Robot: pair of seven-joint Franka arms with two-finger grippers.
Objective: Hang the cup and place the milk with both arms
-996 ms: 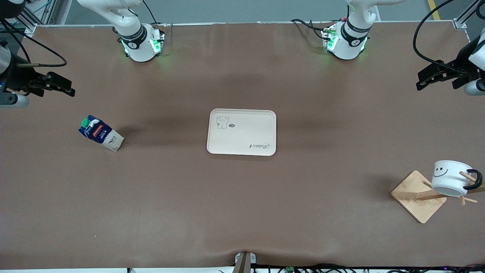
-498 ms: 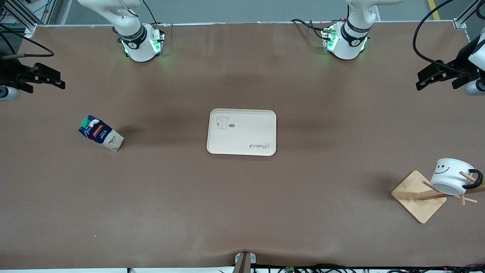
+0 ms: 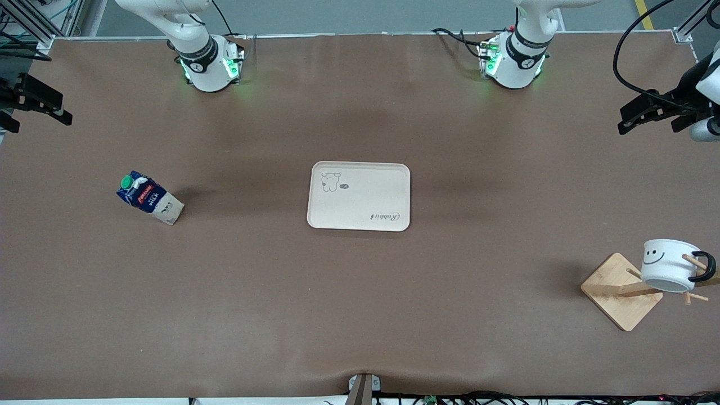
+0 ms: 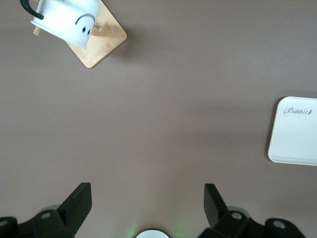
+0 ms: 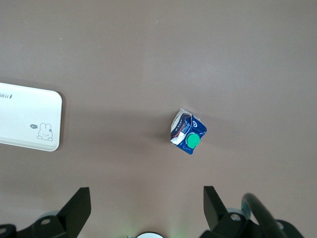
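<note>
The milk (image 3: 149, 197), a dark-blue carton with a green cap, stands on the brown table toward the right arm's end; it also shows in the right wrist view (image 5: 188, 132). The cup (image 3: 669, 264), white with a smiley face, hangs by its black handle on a peg of the wooden rack (image 3: 620, 291) toward the left arm's end, and shows in the left wrist view (image 4: 64, 20). My right gripper (image 3: 52, 109) is open and empty, high over the table's edge. My left gripper (image 3: 628, 118) is open and empty, high over the other edge.
A pale rectangular tray (image 3: 360, 169) with a rabbit drawing lies in the middle of the table, between milk and rack. It shows in both wrist views, left (image 4: 297, 131) and right (image 5: 27, 121). The green-lit arm bases stand along the table's edge farthest from the front camera.
My right gripper has drawn back toward the right arm's end of the table, away from the milk. The cup has swung slightly on its peg. The left gripper has barely moved.
</note>
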